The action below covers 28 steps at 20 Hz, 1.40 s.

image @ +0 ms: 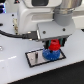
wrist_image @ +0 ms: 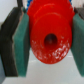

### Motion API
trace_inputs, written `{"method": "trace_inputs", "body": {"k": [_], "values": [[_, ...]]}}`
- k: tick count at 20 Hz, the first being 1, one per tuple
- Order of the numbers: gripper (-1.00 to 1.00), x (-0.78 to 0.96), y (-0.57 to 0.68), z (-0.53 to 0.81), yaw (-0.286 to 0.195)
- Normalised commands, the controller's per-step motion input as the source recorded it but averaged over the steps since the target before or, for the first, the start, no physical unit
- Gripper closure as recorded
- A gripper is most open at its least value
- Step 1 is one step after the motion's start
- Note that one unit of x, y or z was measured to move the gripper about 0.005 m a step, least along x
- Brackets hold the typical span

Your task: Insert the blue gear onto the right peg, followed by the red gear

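Tabletop (image: 12,62) is white w/ a dark-framed grey base plate (image: 34,58) lying on it. Panda arm hangs over the plate, gripper (image: 54,44) low above it. Blue gear (image: 49,54) sits flat on the plate toward the exterior view's right, apparently on its peg, though the peg itself is hidden. Red gear (image: 54,47) is just above the blue one, held in the jaws; can't tell if they touch yet.

Wrist view: jaws pinching the red gear (wrist_image: 50,37) by its smooth hub, green pads (wrist_image: 21,45) pressed on opposite sides, centre hole facing the cam.

Handling, my guess: red gear is light, stiff plastic, glossy so maybe a bit slippery; smooth hub gives the pads little bite. Hub grip across the narrower part looks right, keeps the hole clear for the peg.

No brands, labels or readable writing visible in either view.
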Motion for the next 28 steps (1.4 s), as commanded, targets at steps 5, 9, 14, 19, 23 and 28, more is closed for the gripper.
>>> {"method": "trace_inputs", "body": {"k": [5,9,14,19,23,28], "values": [[1.00,0.21,-0.12,-0.18,0.000],[1.00,0.09,-0.01,0.03,0.000],[1.00,-0.02,0.09,0.11,0.000],[1.00,-0.19,0.02,0.11,0.000],[1.00,-0.13,0.00,-0.03,0.000],[1.00,0.13,-0.04,0.08,0.000]]}}
